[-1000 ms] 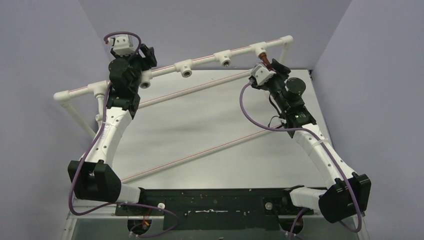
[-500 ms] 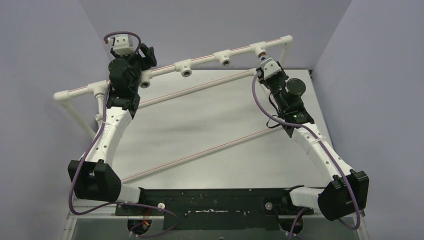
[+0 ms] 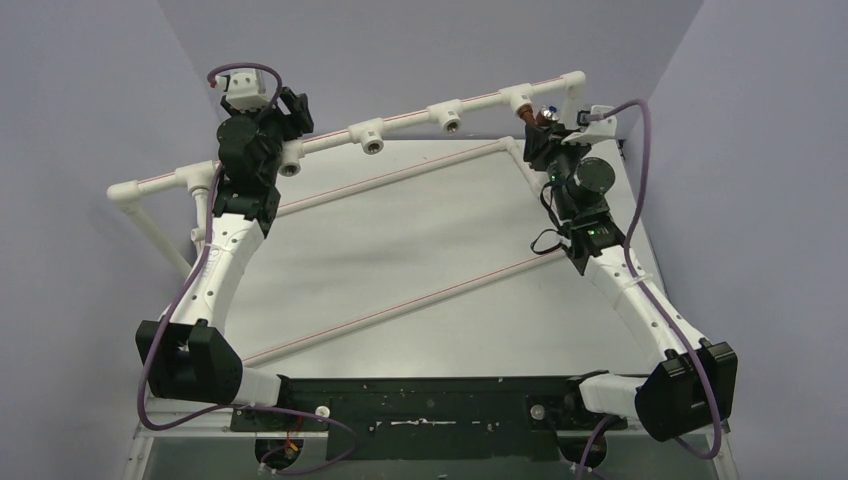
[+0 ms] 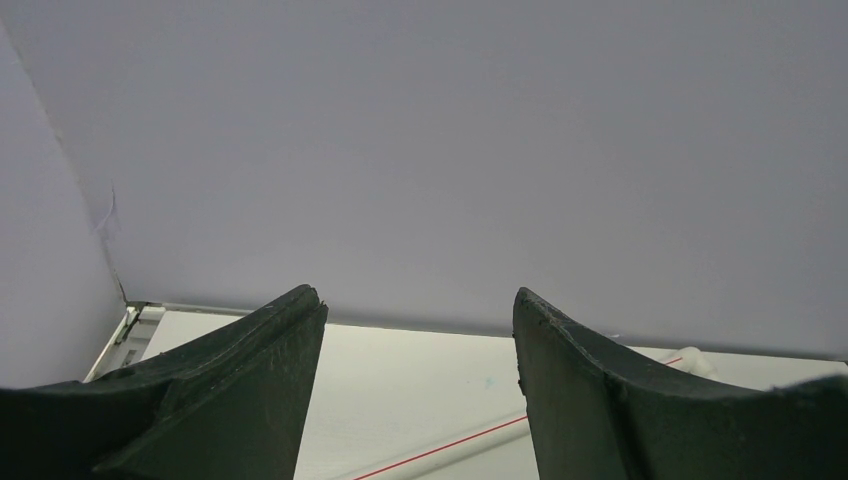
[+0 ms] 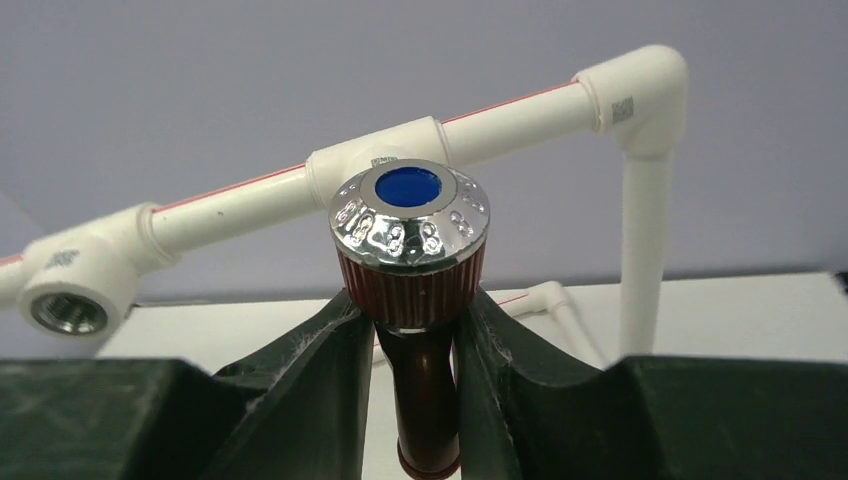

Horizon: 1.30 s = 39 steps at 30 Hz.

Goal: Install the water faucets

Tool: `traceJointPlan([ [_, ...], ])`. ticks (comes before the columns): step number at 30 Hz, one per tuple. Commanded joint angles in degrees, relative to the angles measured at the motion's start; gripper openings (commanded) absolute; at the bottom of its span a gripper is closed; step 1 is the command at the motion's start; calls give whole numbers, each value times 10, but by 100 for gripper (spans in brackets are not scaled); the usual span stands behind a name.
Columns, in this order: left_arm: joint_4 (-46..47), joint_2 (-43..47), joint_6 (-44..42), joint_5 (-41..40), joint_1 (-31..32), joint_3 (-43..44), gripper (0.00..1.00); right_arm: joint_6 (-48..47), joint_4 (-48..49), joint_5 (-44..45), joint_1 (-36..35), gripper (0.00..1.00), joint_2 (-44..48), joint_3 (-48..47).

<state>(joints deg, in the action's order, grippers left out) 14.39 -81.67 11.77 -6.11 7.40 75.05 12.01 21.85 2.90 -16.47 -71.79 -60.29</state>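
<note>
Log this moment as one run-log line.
right gripper: shut on brown faucet, by end tee socket | left gripper: open, empty

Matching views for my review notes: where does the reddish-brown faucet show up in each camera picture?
Top external: reddish-brown faucet at upper right, beside the rightmost tee.
Left wrist: not in it.
Right wrist: reddish-brown faucet at centre, knob cap toward the camera.
Shared landmark: white corner elbow, in those two views.

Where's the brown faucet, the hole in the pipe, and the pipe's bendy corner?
brown faucet [image 5: 410,228]: right wrist view, on its shiny knob cap.
tee socket [image 5: 68,312]: right wrist view, in its threaded mouth.
pipe corner [image 5: 645,90]: right wrist view, on the elbow's outer bend.
</note>
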Motion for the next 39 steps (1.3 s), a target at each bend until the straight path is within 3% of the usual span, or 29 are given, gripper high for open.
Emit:
traceJointPlan([
  [1,-136,-46,-19,37,3,-38,66,253,45,64,5,0,23,-21],
  [11,-136,-44,-17,39,3,-37,66,573,16,86,6,0,50,26],
  [20,-137,-44,-17,41,4,-37,66,783,-48,53,5,0,52,19],
  [30,-138,-44,-18,37,4,-36,66,835,-72,33,-1,0,48,18],
  [31,-138,-44,-18,38,4,-37,66,832,-75,33,-1,2,50,18],
  [36,-138,-45,-18,38,3,-36,66,825,-89,28,-2,35,57,24],
  [39,-138,-44,-18,38,3,-37,66,818,-97,27,-4,43,65,30],
])
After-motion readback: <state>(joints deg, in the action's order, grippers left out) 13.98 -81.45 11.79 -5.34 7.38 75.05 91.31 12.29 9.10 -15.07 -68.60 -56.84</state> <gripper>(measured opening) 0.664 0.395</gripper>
